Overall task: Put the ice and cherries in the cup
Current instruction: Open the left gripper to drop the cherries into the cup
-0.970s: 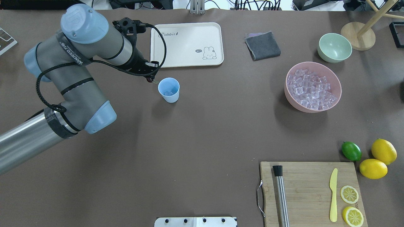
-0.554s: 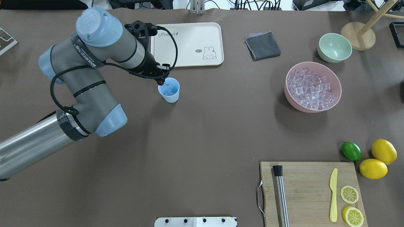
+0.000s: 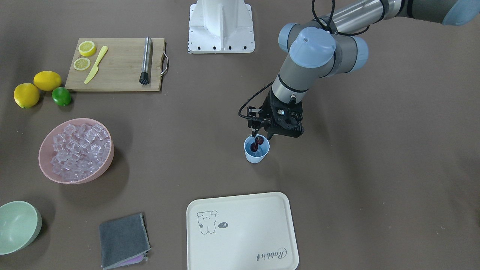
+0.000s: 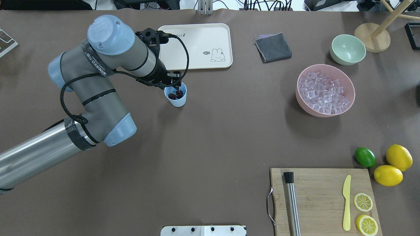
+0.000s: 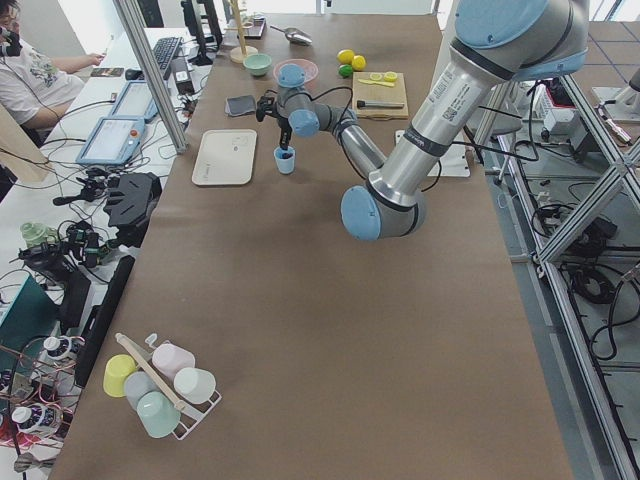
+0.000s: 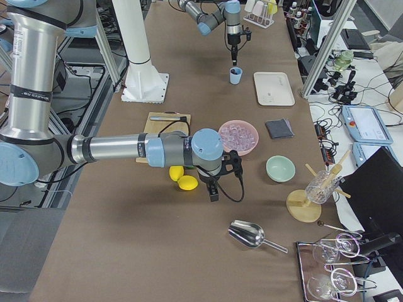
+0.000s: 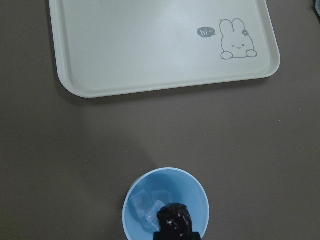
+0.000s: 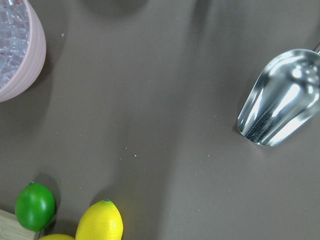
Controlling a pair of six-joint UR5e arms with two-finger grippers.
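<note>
Light-blue plastic cup: upper-left overhead; dark red cherry pair in its mouth.
Left gripper: grip unclear.
Risk: snagged stems tip cup.

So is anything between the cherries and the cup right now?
Nothing visible. The cherries are at the mouth of the cup, just below the left gripper; beneath them there is only ice.

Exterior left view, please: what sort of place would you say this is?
Most likely a robotics lab: aluminium frame posts, control tablets and cables beside the table, an operator seated alongside.
</note>
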